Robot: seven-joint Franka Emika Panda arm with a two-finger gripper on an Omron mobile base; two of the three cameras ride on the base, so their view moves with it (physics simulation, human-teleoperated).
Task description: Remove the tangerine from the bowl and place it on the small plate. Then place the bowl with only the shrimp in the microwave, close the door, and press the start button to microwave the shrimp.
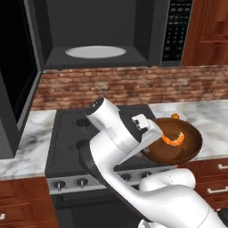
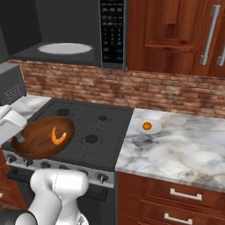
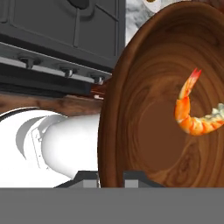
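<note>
The bowl (image 2: 41, 137) is lifted over the front of the stove (image 2: 83, 132), tilted, with the shrimp (image 2: 57, 137) lying inside it. The gripper (image 3: 111, 177) pinches the bowl's rim, one finger on each side of the wall. The tangerine (image 2: 147, 126) sits on the small plate (image 2: 149, 128) on the marble counter (image 2: 184, 149) to the right of the stove. Above, the microwave (image 1: 176, 31) stands with its door (image 1: 18, 75) swung open, white turntable (image 1: 95, 52) bare.

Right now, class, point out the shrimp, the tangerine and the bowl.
shrimp (image 2: 57, 136): right base view, its curved body.
tangerine (image 2: 147, 126): right base view, middle of the fruit.
bowl (image 2: 33, 140): right base view, bare inner wall.
</note>
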